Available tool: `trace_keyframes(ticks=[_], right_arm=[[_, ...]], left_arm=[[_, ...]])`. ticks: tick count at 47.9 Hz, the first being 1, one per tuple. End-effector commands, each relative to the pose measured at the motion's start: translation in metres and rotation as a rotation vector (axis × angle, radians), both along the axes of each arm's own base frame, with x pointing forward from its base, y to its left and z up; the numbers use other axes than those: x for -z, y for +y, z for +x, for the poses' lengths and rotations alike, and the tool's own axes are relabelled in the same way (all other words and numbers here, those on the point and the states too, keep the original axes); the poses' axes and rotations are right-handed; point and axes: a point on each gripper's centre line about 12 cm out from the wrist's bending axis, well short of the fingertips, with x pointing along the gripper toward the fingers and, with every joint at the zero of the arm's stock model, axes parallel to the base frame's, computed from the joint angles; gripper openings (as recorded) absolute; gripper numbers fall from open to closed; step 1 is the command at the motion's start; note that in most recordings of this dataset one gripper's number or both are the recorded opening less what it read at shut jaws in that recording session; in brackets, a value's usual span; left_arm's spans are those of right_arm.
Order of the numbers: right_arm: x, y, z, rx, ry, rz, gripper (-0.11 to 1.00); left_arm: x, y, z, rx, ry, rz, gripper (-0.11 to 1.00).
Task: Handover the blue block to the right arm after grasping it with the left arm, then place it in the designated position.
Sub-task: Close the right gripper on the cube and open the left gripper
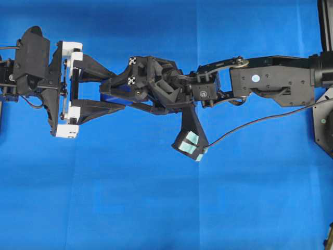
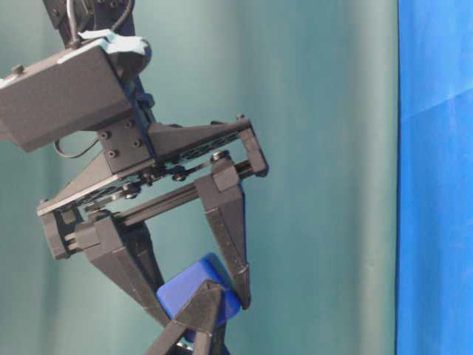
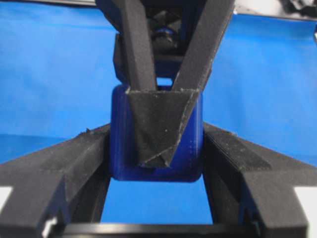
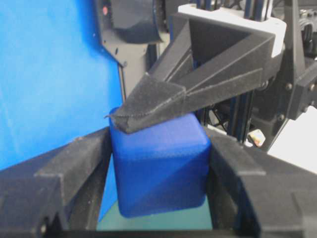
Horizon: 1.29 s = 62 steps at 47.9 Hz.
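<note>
clearly i'm mid-handover: the blue block (image 4: 161,166) is up off the blue cloth (image 1: 156,208), pinched between both arms at once, so the pickup is done while the release, the carry and the placing are left. my left tool (image 1: 112,96), the one with white brackets, is narrowed onto the block's sides. my right tool (image 1: 125,94) meets it tip to tip, its fingers pressed against the block's other faces. neither looks to have let go.
</note>
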Motion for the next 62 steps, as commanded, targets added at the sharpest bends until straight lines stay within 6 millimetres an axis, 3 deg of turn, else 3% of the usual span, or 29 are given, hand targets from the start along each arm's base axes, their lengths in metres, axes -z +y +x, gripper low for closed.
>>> trace_keyframes(ticks=[1, 40, 46, 50, 62], right_arm=[[-0.021, -0.002, 0.002, 0.004, -0.055, 0.007, 0.39], [-0.022, 0.003, 0.000, -0.001, -0.062, 0.045, 0.39], [-0.022, 0.004, 0.000, -0.004, -0.062, 0.045, 0.39], [-0.021, 0.005, 0.000, -0.005, -0.061, 0.044, 0.39], [-0.019, 0.008, -0.008, -0.006, -0.049, 0.054, 0.38]], left_arm=[[-0.009, -0.001, 0.000, 0.005, -0.028, 0.001, 0.46], [-0.013, -0.002, 0.002, 0.005, -0.049, 0.001, 0.48], [-0.013, -0.002, 0.002, 0.005, -0.049, 0.001, 0.79], [-0.013, -0.002, 0.002, 0.005, -0.049, 0.001, 0.92], [-0.014, -0.002, -0.001, 0.005, -0.054, 0.001, 0.93]])
